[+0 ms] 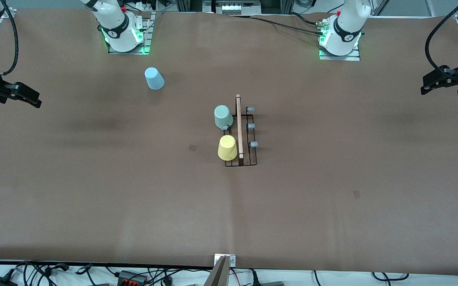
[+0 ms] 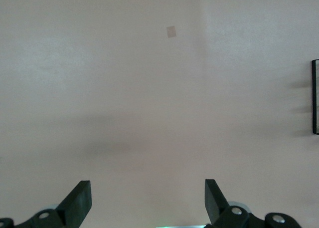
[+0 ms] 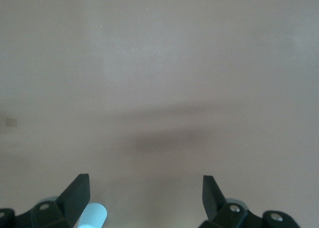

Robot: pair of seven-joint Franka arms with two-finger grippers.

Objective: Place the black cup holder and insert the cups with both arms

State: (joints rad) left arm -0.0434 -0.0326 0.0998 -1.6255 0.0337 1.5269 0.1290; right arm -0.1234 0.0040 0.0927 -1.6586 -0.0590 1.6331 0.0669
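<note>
The right arm's black two-finger gripper (image 1: 34,101) hangs spread wide and empty over bare brown table (image 1: 94,190) at its own end. The light blue tapered plastic cup (image 1: 154,78) sits upside down near that arm's base. Mid-table stands the thin black wire cup holder (image 1: 241,137) with its wooden rod handle — pale mint green cup (image 1: 223,116) and yellow cup (image 1: 227,147) inverted on its pegs — while the left gripper (image 1: 425,87) waits at its end, fingers (image 2: 79,200) wide apart, holding nothing.

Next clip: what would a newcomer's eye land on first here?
Mid-table stands the thin black wire cup holder with its wooden rod handle, a pale mint green plastic cup and a yellow plastic cup upside down on its pegs. A light blue plastic cup sits apart near the right arm's base. The left gripper and right gripper hang open over bare table.
</note>
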